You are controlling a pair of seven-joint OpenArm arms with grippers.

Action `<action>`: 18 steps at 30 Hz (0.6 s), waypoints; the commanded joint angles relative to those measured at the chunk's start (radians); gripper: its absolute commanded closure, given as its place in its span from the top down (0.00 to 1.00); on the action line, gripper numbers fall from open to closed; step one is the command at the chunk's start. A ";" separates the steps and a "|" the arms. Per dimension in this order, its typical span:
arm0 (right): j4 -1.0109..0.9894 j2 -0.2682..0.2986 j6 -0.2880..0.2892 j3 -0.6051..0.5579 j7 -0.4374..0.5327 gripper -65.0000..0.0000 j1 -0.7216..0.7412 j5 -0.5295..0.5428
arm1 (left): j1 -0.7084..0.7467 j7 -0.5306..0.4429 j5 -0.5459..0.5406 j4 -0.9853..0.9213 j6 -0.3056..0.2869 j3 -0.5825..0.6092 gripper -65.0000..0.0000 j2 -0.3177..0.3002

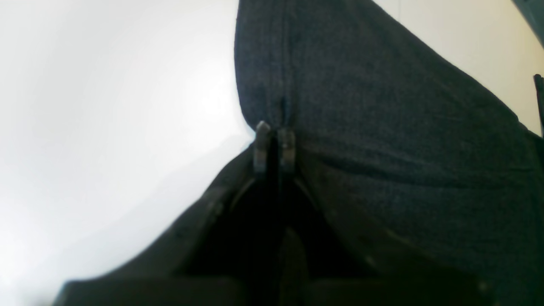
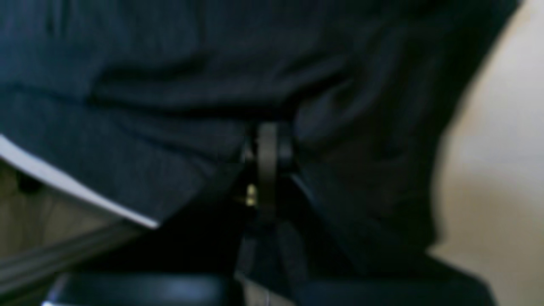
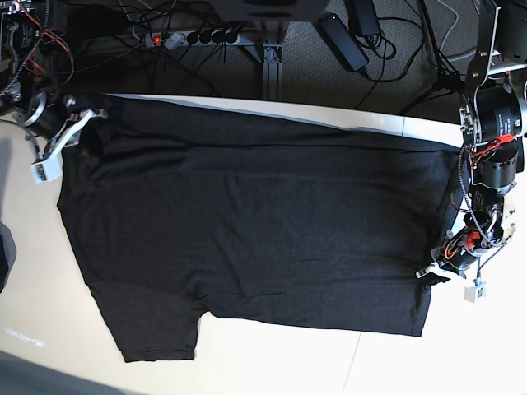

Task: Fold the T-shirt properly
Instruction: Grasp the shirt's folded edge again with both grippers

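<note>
The T-shirt [image 3: 247, 222] lies spread flat on the white table [image 3: 272, 362], plain dark side up, one sleeve pointing to the front left. In the base view my left gripper [image 3: 431, 268] sits at the shirt's right edge near its front corner. The left wrist view shows that gripper [image 1: 274, 142] shut, its fingertips [image 1: 262, 146] pinching the charcoal fabric [image 1: 382, 127] at its edge. My right gripper [image 3: 89, 123] is at the shirt's far left corner. In the blurred right wrist view it [image 2: 267, 146] is shut with dark cloth [image 2: 148, 85] bunched around it.
Beyond the table's far edge [image 3: 362, 122] are a power strip [image 3: 189, 37], cables and dark floor. The left arm's body [image 3: 494, 123] stands over the right end of the table. A dark object [image 3: 4, 247] shows at the left border. White tabletop [image 1: 106, 127] lies beside the shirt.
</note>
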 commanded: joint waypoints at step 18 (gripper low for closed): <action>-0.307 0.027 -0.003 0.159 0.063 0.42 0.500 -0.127 | -0.015 0.077 0.019 0.003 0.013 0.001 0.00 -0.009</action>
